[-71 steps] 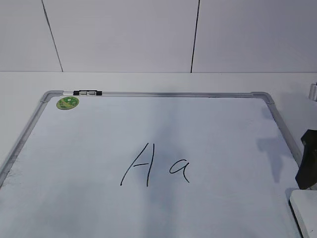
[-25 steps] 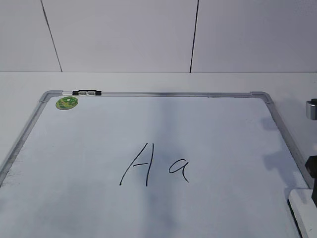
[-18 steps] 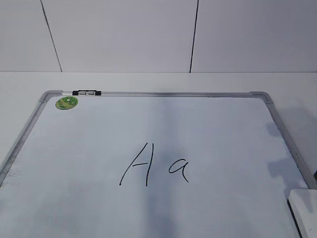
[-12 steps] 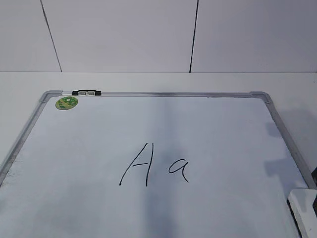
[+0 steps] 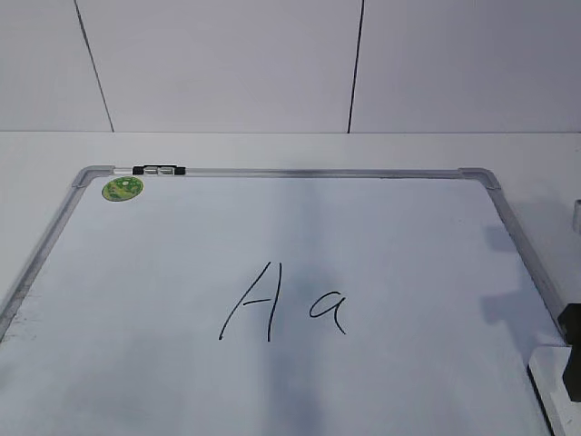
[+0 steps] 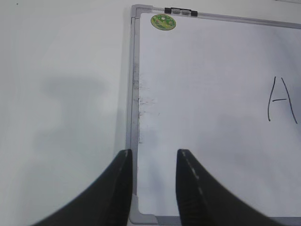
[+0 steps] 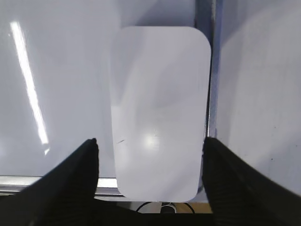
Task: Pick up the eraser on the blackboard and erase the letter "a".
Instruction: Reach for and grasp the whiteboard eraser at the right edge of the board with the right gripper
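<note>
The right gripper (image 7: 149, 143) hangs above the eraser (image 7: 160, 110), its two dark fingers spread wide, one beyond each long side and apart from it. The left gripper (image 6: 154, 157) hovers over the board's left frame (image 6: 133, 94), fingers slightly parted, holding nothing.

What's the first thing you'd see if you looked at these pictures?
The big whiteboard fills the table, with a black "A" and a small "a" written near its middle. At its lower right corner lies a white eraser, and the right gripper hovers above it with its jaws spread on either side. A green sticker sits in the far left corner.
</note>
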`<state>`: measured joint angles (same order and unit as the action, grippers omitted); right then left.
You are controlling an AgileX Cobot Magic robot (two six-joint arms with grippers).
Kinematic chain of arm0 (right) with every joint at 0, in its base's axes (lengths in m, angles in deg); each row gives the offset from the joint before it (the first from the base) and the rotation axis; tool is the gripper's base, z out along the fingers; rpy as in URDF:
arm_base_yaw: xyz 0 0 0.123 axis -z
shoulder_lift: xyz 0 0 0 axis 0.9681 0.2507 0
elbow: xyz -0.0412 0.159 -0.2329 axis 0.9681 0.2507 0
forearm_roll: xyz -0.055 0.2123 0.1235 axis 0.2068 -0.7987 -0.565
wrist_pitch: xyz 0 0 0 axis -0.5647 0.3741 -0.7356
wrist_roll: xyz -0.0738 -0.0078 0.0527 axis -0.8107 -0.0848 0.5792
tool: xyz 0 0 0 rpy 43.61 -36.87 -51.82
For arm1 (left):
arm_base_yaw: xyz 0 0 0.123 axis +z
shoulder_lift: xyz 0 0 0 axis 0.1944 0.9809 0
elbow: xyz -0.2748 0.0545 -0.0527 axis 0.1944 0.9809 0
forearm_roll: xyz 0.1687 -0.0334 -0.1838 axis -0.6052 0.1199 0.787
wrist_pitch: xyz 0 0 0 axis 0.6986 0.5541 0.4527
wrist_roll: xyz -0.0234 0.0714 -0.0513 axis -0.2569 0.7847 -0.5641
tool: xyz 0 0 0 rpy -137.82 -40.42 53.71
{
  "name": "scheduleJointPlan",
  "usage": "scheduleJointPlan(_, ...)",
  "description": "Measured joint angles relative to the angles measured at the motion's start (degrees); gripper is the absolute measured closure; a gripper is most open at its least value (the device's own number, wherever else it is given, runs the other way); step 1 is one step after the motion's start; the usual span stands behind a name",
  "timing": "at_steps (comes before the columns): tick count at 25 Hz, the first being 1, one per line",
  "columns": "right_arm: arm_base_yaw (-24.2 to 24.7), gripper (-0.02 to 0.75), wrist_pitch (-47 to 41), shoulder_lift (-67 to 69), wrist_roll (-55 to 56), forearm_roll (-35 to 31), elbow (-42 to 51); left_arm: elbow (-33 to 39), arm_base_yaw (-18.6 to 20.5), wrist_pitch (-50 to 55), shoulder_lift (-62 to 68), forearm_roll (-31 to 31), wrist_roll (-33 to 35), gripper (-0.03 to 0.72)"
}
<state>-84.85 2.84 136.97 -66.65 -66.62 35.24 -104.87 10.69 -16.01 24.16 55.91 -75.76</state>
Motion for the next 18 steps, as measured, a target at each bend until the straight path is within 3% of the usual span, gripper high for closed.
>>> scheduleJointPlan(18, 0.0, 0.211, 1.4, 1.7, 0.1, 1.0, 0.0, 0.0, 0.0, 0.0, 0.0, 0.0, 0.0, 0.447)
